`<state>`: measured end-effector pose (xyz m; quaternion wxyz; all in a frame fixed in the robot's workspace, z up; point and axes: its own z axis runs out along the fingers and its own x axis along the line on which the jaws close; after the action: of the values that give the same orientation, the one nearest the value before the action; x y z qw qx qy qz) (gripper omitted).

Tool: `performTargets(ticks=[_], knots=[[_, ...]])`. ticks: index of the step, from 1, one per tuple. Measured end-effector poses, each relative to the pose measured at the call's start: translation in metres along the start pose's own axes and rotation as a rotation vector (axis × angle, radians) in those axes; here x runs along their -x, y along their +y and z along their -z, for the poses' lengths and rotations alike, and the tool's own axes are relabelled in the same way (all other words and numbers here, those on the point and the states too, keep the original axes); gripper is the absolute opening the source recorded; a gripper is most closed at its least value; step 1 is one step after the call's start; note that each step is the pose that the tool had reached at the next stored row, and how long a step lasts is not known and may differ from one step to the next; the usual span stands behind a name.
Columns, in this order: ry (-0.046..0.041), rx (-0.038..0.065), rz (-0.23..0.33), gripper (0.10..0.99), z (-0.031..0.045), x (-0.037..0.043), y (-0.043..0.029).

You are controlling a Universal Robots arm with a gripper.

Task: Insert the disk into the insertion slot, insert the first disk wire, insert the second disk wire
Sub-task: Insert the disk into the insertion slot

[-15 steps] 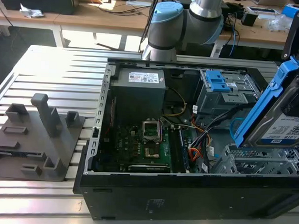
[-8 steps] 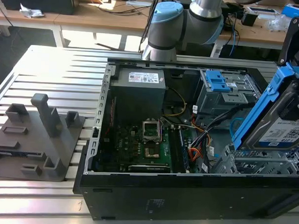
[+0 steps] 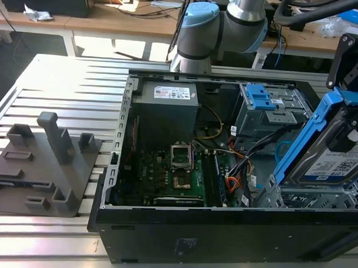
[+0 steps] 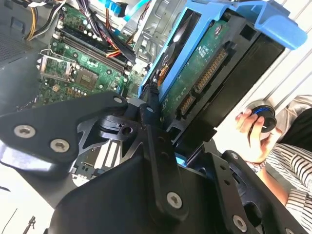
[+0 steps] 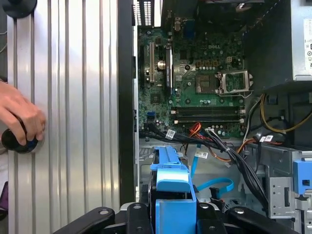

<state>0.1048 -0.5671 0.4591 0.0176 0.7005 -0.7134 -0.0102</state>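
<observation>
My gripper point(image 3: 352, 123) is shut on the disk point(image 3: 336, 160), a metal drive with a white label in a bright blue frame point(image 3: 318, 130). I hold it tilted at the exterior view's right, above the insertion slot point(image 3: 300, 200), a silver perforated cage at the case's front corner. The second wrist view shows the disk's green circuit-board underside point(image 4: 204, 73) between black fingers point(image 4: 152, 117). The thin light blue second disk wire point(image 5: 214, 185) loops inside the case beside the slot, also seen as a light blue wire point(image 3: 278, 152) in the exterior view.
The open computer case point(image 3: 116, 167) holds a motherboard point(image 5: 204, 87), a power supply point(image 3: 167, 107), an orange and black wire bundle point(image 3: 236, 171) and a grey cage with a blue clip point(image 3: 262, 98). A person's hand point(image 5: 19, 117) grips a round knob on the ribbed table. A grey fixture point(image 3: 45, 164) stands at the exterior view's left.
</observation>
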Motion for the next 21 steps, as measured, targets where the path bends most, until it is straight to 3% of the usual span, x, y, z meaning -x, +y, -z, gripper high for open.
performTargets(ticks=[6, 14, 21], knots=[[0.0, 0.001, 0.0, 0.361, -0.0078, 0.0017, -0.002], [0.0004, 0.004, 0.0, 0.361, -0.018, 0.0171, -0.0174], [0.0009, 0.007, 0.0, 0.361, -0.0279, 0.0206, -0.025]])
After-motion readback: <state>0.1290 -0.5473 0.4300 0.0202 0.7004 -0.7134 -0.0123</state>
